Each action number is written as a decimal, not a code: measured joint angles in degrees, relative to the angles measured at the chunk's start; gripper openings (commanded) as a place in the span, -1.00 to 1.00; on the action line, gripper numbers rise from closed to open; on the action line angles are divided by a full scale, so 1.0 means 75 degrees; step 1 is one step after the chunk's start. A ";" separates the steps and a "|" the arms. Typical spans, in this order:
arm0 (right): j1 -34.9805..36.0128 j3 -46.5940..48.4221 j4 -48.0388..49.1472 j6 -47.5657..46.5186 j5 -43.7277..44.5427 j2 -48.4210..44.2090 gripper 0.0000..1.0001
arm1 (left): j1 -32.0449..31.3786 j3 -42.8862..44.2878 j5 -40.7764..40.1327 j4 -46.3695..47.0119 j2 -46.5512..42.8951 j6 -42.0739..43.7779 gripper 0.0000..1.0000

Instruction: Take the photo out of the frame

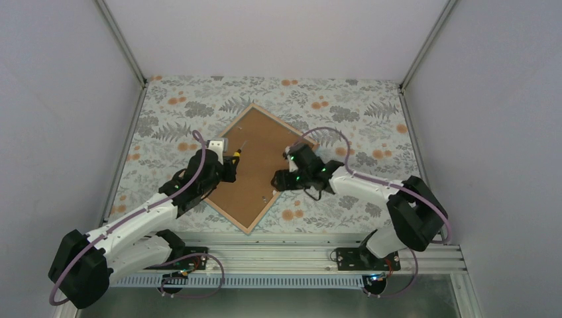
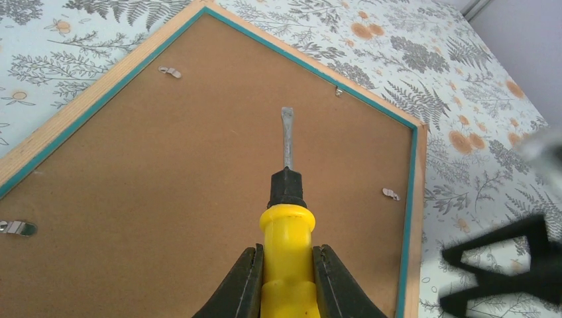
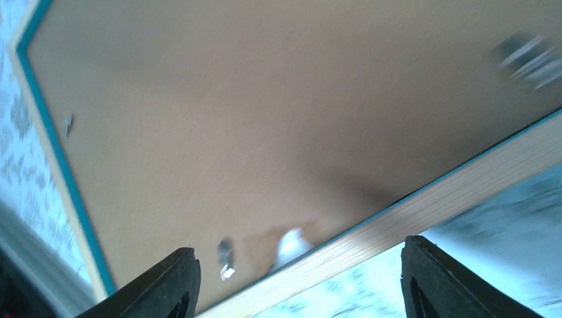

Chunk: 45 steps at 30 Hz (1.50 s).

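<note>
The frame [image 1: 233, 126] lies face down, turned like a diamond, its light wood rim and turquoise inner edge [image 2: 311, 63] around the brown backing board [image 1: 255, 165]. The photo is hidden under the board. My left gripper [image 2: 286, 278] is shut on a yellow-handled screwdriver [image 2: 287, 232]; its flat blade [image 2: 287, 132] points across the board toward the far corner. My right gripper [image 3: 295, 278] is open over the frame's right rim [image 3: 431, 205], near a small metal tab [image 3: 225, 255]. Small metal tabs [image 2: 169, 71] sit along the board's edges.
The table is covered with a floral cloth [image 1: 331, 99]. Grey walls and metal posts close in the left, right and back sides. A metal rail [image 1: 285, 255] runs along the near edge by the arm bases. My right arm shows blurred in the left wrist view [image 2: 510, 265].
</note>
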 measured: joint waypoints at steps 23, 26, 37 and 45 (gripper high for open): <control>-0.3582 0.4173 -0.0067 -0.3969 -0.0635 0.3981 0.25 | 0.0157 -0.0090 0.0501 0.0484 0.0848 0.0391 -0.95; -0.3582 0.4538 -0.0099 -0.4252 -0.0752 0.4368 0.22 | 0.0169 -0.0090 0.0618 0.0568 0.0982 0.0425 -0.95; -0.3599 0.4243 0.0117 -0.4657 -0.0877 0.4558 -0.21 | 0.0169 -0.0070 0.0921 0.0697 0.1419 0.0469 -0.95; -0.3631 0.3587 0.0632 -0.4488 -0.0618 0.4278 -0.53 | 0.0169 -0.0015 0.1137 0.0737 0.1445 0.0458 -0.95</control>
